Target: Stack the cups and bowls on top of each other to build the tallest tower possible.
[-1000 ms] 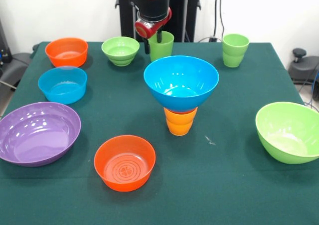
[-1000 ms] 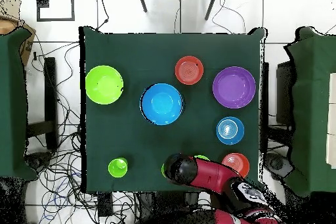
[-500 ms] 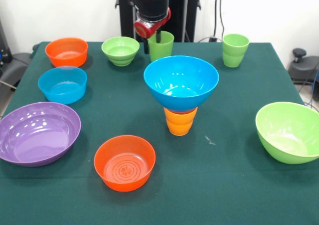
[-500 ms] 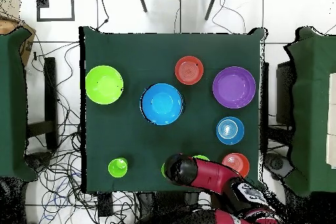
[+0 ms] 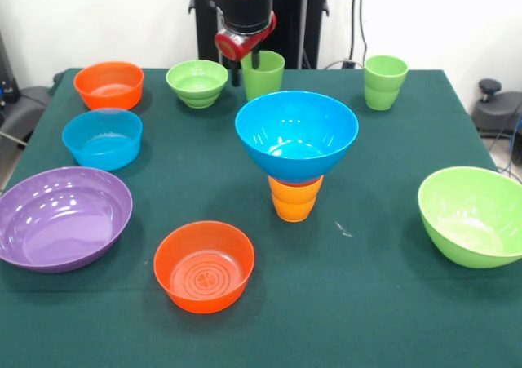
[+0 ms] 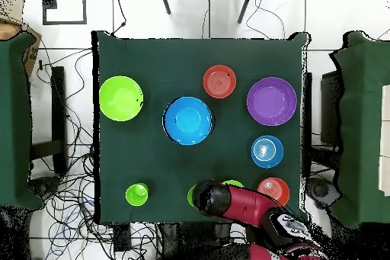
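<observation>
**Q:** Green cloth covers the desk (image 5: 383, 303) against a white wall; how much of the tower exists so far?

**A:** Only a small start. Near the middle of the desk the tower (image 5: 296, 152) is a big blue bowl (image 5: 297, 131) sitting upright on an orange cup (image 5: 295, 198). Everything else lies loose on the cloth, so I judge most of the stacking is left to do.

**Q:** What is loose, from largest down?

**A:** In the front view, a purple bowl (image 5: 61, 217) sits at the near left and a large lime green bowl (image 5: 473, 215) at the right edge, both well apart from the tower. An orange bowl (image 5: 204, 265) with ringed ridges inside rests near the front, close to the tower's base. A light blue bowl (image 5: 102, 138) is at the left, with a second orange bowl (image 5: 108, 84) behind it. A small lime green bowl (image 5: 196, 82) stands at the far side. Last come a green cup (image 5: 263, 74) just beside that small bowl, and another green cup (image 5: 385, 82) at the far right.

**Q:** Where is the robot?

**A:** Its red and black arm (image 6: 251, 205) comes down at the far side, and the gripper (image 5: 249, 60) hangs at the rim of the green cup beside the small bowl, with one dark finger seeming to dip inside it. The cup rests on the cloth. The gripper is open, not closed on the wall.

**Q:** So what step is this?

**A:** Likely the pickup of that cup for the tower.
</observation>
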Robot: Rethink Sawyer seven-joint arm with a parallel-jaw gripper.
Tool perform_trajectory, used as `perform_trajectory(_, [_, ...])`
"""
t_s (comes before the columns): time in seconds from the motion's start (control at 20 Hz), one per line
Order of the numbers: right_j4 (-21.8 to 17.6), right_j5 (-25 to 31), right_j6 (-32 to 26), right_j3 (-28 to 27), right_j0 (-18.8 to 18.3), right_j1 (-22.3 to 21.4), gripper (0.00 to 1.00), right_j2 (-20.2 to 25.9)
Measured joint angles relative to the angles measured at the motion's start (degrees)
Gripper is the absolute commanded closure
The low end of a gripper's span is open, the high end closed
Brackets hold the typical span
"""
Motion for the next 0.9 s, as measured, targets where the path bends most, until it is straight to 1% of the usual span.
perform_trajectory(0.3, [-0.04,0.0,0.0,0.0,0.21,0.13,0.0,-0.96])
perform_trajectory(0.35, [-0.04,0.0,0.0,0.0,0.25,0.14,1.0,-1.06])
perform_trajectory(0.9, [-0.13,0.0,0.0,-0.04,0.72,0.29,1.0,-1.53])
